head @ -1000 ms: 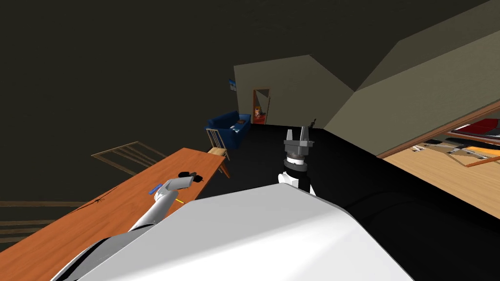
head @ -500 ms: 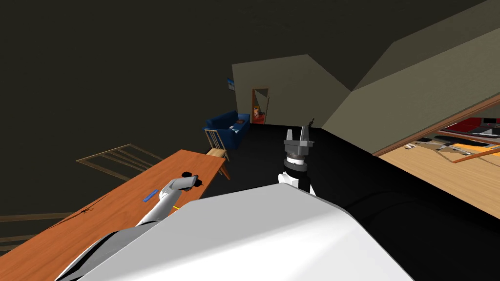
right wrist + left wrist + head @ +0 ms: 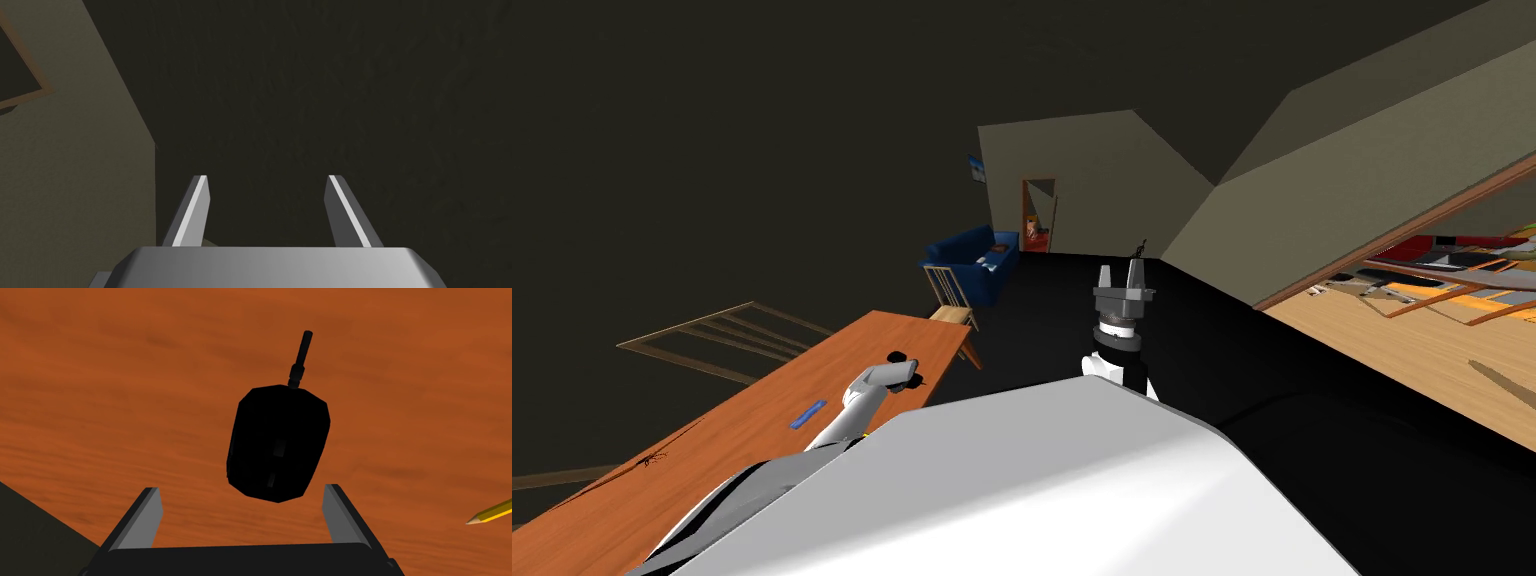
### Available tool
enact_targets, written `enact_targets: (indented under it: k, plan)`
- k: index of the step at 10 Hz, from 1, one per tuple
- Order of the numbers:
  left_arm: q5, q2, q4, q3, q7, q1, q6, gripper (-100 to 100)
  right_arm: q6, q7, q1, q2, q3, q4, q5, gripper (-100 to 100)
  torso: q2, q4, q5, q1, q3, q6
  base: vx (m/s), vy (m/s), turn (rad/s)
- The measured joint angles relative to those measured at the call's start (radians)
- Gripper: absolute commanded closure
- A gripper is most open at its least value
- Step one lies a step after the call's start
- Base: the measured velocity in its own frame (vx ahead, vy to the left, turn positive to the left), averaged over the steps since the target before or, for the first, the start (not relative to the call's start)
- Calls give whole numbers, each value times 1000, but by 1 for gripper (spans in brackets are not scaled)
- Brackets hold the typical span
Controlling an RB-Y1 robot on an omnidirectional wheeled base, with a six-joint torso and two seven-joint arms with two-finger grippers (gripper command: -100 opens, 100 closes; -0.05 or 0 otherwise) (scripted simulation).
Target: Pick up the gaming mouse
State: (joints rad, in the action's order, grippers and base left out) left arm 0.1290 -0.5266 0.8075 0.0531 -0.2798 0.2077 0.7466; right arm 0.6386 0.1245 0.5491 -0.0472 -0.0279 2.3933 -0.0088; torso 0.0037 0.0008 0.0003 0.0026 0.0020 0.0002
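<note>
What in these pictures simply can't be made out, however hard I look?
- Left wrist view: the yellow pencil is cut off by the picture's edge, so just its sharpened end shows.
- Left wrist view: the black mouse ahead of the open left gripper is so dark that its buttons barely show.
- Head view: the blue item and the dark mark on the table are too small to name.

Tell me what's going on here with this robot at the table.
The robot is going for a black mouse that lies flat on an orange-brown wooden table. Its left gripper hangs open right over the mouse, fingers wide apart and not touching it, so nothing is gripped yet. A yellow pencil lies off to one side. The right gripper is held up in front of the chest, open and idle.
</note>
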Motion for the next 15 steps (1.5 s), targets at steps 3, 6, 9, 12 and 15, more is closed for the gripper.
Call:
enact_targets:
  k: [3,6,9,12,15]
  plan:
    - [-51,13,-103,40,31,52,-37,-100,0,0,0,0,0,0,0,0,1,0,0,0,1,0,-92,61,-197]
    - [-107,28,-189,83,66,95,-61,-100,0,0,0,0,0,0,0,0,0,0,0,0,0,-1,-57,47,-85]
    - [-156,39,-281,121,94,146,-91,-100,0,0,0,0,0,0,0,0,2,0,0,1,1,-1,-82,50,-151]
    - [-194,49,-354,150,118,181,-113,-100,0,0,0,0,0,0,0,0,-1,0,0,0,-1,-1,-55,35,-111]
    - [-220,58,-387,171,135,196,-120,100,0,0,0,0,0,0,0,0,-3,-1,0,-1,-1,-1,-24,12,-37]
